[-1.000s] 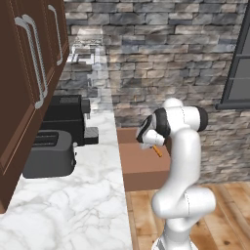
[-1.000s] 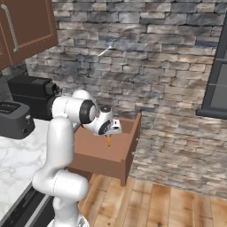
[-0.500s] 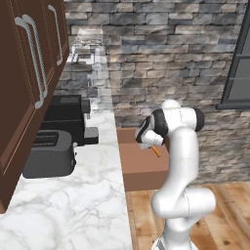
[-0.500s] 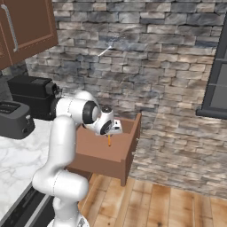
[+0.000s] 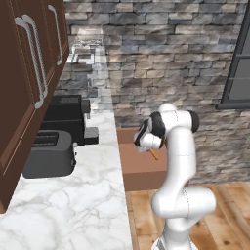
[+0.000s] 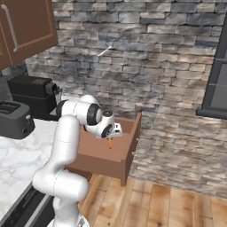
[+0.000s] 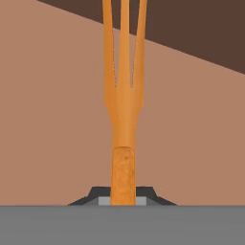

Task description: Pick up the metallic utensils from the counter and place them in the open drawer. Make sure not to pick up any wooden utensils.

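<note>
The counter [image 5: 73,205] is white marble with grey veins; a dark toaster [image 5: 49,154] stands on it under brown wall cabinets [image 5: 29,73]. Beside the counter's end, the drawer [image 6: 113,155] stands pulled out — a shallow reddish-brown wooden box with a flat plain bottom and low sides, set against a grey stone wall [image 6: 146,57].

The white arm [image 5: 178,171] bends over the drawer, its hand pointing down into it. The gripper [image 6: 111,134] is clamped on the fork [image 7: 124,95], which is held roughly level above the drawer bottom, inside the drawer's outline in both base views.

The fork is orange throughout in the hand view — three slim, long tines, a narrow neck that flares slightly, then a rougher, speckled orange handle. The fingertips [image 7: 103,201] pinch the handle near the neck. Behind the tines lie the plain drawer floor and a darker brown side wall [image 7: 191,28].
</note>
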You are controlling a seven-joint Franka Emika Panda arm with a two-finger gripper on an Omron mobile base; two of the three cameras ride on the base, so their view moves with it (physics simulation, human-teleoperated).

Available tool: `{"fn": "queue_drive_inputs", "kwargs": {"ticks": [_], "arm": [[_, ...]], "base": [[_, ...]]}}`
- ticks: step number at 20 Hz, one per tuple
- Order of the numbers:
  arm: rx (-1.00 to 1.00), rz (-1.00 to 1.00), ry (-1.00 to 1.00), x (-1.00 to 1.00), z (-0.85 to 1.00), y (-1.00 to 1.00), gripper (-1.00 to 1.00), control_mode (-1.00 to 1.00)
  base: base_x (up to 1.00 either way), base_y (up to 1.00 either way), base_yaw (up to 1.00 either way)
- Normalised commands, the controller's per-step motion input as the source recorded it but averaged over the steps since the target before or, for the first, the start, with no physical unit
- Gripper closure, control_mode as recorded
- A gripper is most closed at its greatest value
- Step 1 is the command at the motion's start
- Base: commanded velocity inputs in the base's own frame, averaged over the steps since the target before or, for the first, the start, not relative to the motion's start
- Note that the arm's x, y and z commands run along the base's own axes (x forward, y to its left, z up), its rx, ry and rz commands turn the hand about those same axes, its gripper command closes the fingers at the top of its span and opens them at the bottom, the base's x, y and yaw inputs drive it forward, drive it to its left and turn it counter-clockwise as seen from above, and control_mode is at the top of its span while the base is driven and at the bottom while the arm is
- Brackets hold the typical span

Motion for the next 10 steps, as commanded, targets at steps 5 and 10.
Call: {"fn": "queue_drive_inputs", "kwargs": {"ticks": [5,10], "arm": [[0.00,0.00,0.00,0.28,-0.32,0.01,1.00,-1.00],[0.00,0.00,0.00,0.33,-0.14,0.02,-1.00,-1.00]], "base": [[0.00,0.00,0.00],[0.00,0.00,0.00]]}}
